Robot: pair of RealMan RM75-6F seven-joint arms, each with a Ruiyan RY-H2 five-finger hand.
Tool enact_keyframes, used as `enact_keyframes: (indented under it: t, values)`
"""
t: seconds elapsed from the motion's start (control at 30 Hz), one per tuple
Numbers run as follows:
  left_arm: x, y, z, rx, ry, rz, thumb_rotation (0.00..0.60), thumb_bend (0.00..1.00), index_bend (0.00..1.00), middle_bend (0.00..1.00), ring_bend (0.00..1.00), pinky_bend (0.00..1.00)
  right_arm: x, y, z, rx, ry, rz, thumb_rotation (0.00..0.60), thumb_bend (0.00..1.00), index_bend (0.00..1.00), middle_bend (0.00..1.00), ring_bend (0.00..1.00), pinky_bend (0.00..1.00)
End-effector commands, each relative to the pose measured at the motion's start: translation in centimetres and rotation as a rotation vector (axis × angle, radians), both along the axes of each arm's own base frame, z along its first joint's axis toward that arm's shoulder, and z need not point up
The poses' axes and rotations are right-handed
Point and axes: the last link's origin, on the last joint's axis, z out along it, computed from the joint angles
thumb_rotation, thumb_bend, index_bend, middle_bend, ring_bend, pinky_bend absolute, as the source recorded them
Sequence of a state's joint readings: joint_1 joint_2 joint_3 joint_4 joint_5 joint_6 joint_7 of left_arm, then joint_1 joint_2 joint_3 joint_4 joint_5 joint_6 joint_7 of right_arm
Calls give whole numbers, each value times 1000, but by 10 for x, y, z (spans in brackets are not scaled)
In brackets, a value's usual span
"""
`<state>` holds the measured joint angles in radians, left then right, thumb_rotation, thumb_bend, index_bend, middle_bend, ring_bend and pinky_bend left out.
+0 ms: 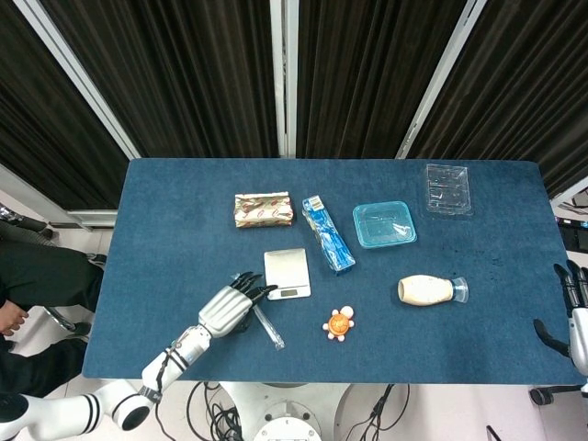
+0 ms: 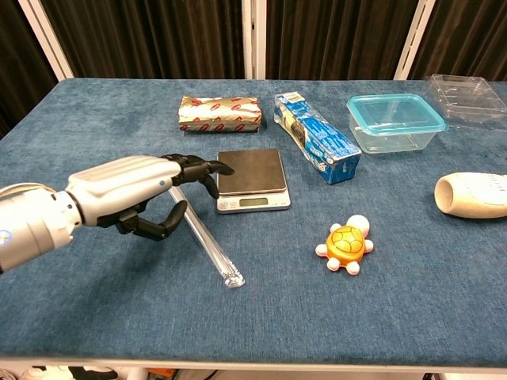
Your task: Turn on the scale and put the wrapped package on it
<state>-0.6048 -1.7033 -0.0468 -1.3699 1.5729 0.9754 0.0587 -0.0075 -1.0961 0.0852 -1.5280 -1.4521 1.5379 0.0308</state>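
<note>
Scale [image 2: 253,178]: we see it near the middle of the blue table [image 2: 95,317], a small flat scale with a dark top plate and a display strip on its near edge. Nothing lies on the plate.
Wrapped package [image 2: 219,113]: it lies behind the scale, well apart from it, toward the far side of the table. Its long axis runs left to right, parallel to the table's far edge, and its 2 short ends point to the left and to the right.
Left hand [image 2: 146,194]: it hangs just left of the scale and holds nothing. We see one finger stretched toward the left edge of the plate, while the others curl down. We cannot tell if the fingertip touches the scale.
Right hand [image 1: 571,317]: only in the head view, at the right edge, off the table. It is nearly fully open.
Clear tube [image 2: 204,237]: under the left hand, lying diagonally.
Other things: a blue box [image 2: 317,136] beside the scale, a lidded container [image 2: 394,121], an orange turtle toy [image 2: 344,243], a cream bottle [image 2: 472,195] lying on its side.
</note>
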Motion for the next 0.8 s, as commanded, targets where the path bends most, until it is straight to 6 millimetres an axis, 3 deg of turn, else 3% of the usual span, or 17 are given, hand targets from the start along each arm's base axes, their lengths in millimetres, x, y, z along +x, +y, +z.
enact_keyframes:
  t: [0.03,0.8]
  values:
    - [1,1,-3,-7,6,-2,600,742,76,223,0,0,-1,1,1,0,-1,0,600,175,0,0,0,0]
    - [1,2,-11,-5,23,1,600,762,75,227,0,0,-8,3,3,-11,-7,-17,600,177,0,0,0,0]
